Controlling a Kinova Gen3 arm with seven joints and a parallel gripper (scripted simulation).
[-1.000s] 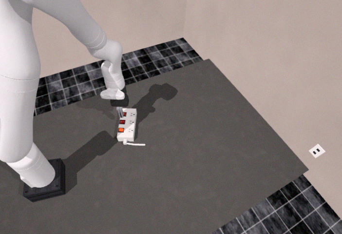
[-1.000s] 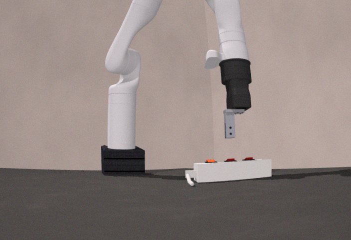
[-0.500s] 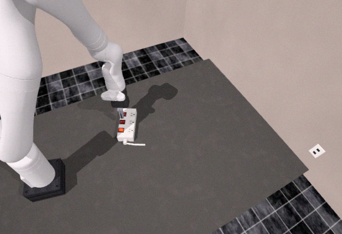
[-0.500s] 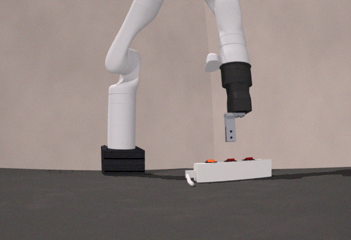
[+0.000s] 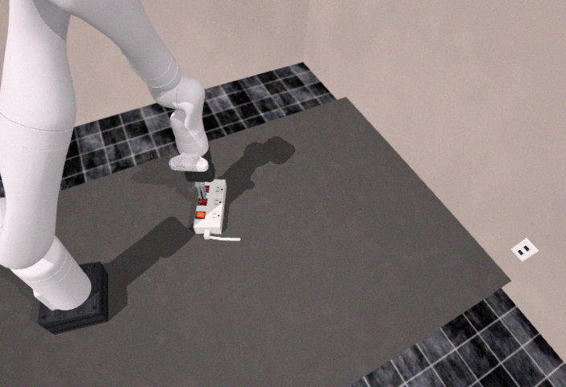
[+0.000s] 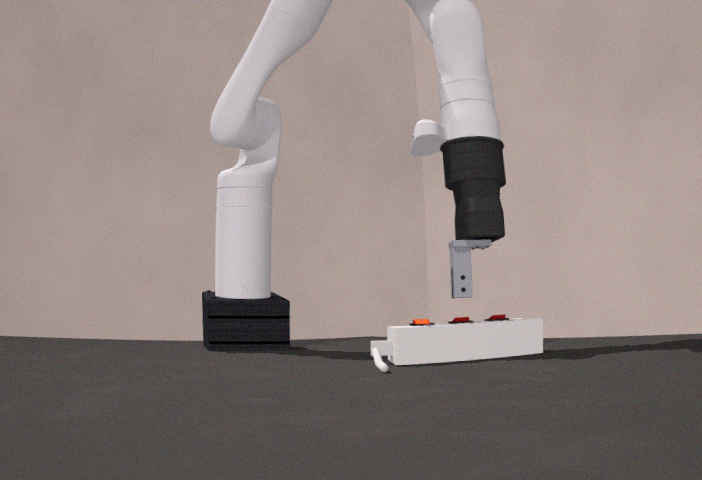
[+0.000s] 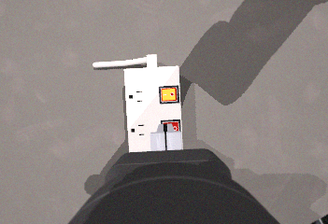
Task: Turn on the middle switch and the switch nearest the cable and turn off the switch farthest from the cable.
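The hand [image 6: 462,293], fingers pressed fully together and holding nothing, hangs just above the white plastic power strip [image 6: 465,342], probably so its tip works as one poker. Directly beneath is the dull red middle switch [image 7: 171,126]; beyond it, cable-side, the bright orange switch [image 7: 169,94] glows. The strip lies flat on the dark grey surface [image 6: 193,418].

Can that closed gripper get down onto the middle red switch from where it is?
Probably yes: the gripper, shut and holding nothing, hangs right above the middle switch of the power strip, with only open air between them.
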